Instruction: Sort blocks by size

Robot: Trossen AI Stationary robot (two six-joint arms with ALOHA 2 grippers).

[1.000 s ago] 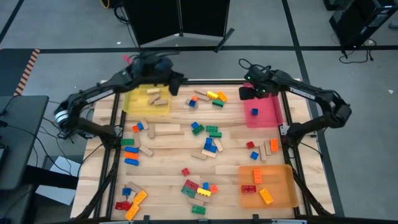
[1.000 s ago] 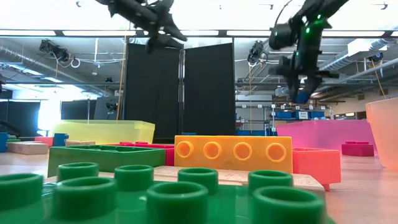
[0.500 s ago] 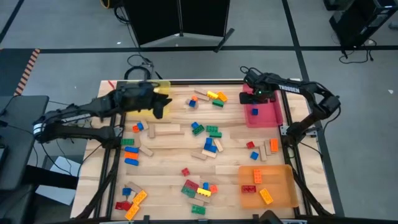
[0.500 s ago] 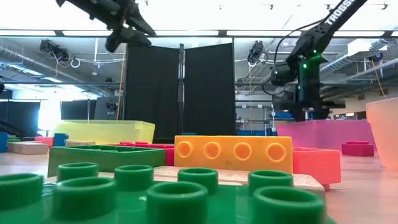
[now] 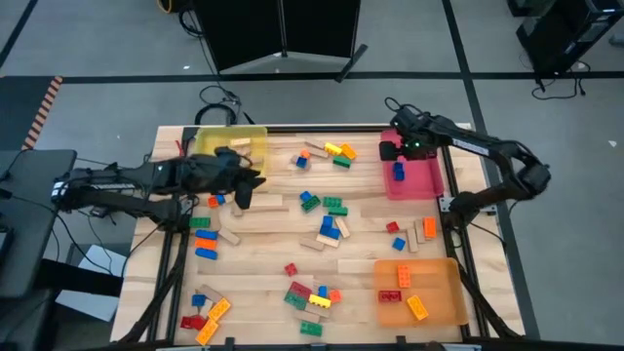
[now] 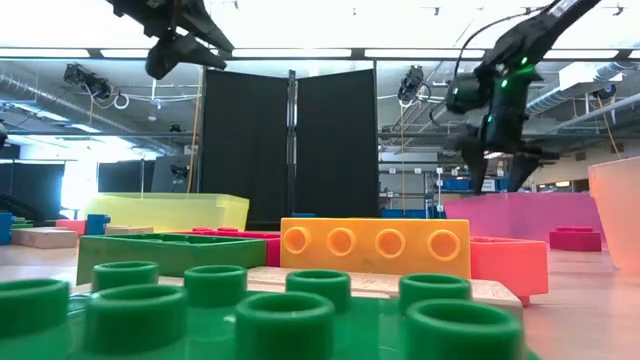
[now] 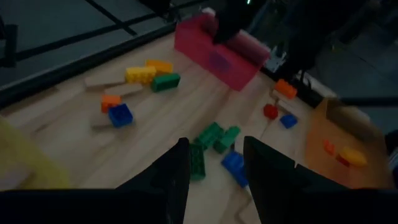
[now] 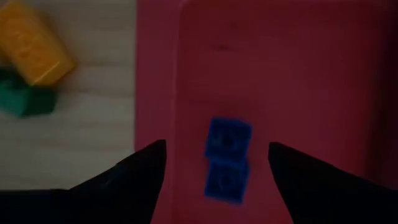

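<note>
**A:** Checking the right gripper [image 5: 394, 149] first: it hangs over the back end of the pink tray [image 5: 426, 179], fingers [image 8: 140, 168] spread apart, nothing between them. A small blue brick [image 8: 225, 159] lies on the tray floor straight below the gap, clear of both fingers

**B:** Left side?

**A:** Left gripper [image 5: 244, 185] is off the table surface, above the wood near the yellow tray [image 5: 255, 134], just in front of it. Its fingers [image 7: 171, 174] stand with a gap between them and I see nothing in that gap. Past the fingers: three green bricks [image 7: 217, 137] and a blue brick [image 7: 234, 163] on the table, not touched

**B:** Where are the blocks overall?

**A:** Mostly loose on the table [image 5: 273, 255]. Cluster of yellow, orange and green bricks [image 5: 336, 152] at the back between the two trays. Tan wooden block [image 5: 263, 203] close beside the left gripper. Blue and green ones mid-table [image 5: 331, 228]. Mixed heap at the front edge [image 5: 310, 296], another at the front left corner [image 5: 205, 310]

**B:** Trays?

**A:** Orange tray [image 5: 456, 302] at front right holds a red brick [image 5: 391, 296] and an orange brick [image 5: 417, 308]. Yellow tray has a couple of tan wooden pieces [image 5: 240, 143]. Pink tray shows the blue brick

**B:** Low view any use?

**A:** Only a big green brick [image 6: 200, 320] and an orange one [image 6: 375, 246] up close, both arms up high
</note>
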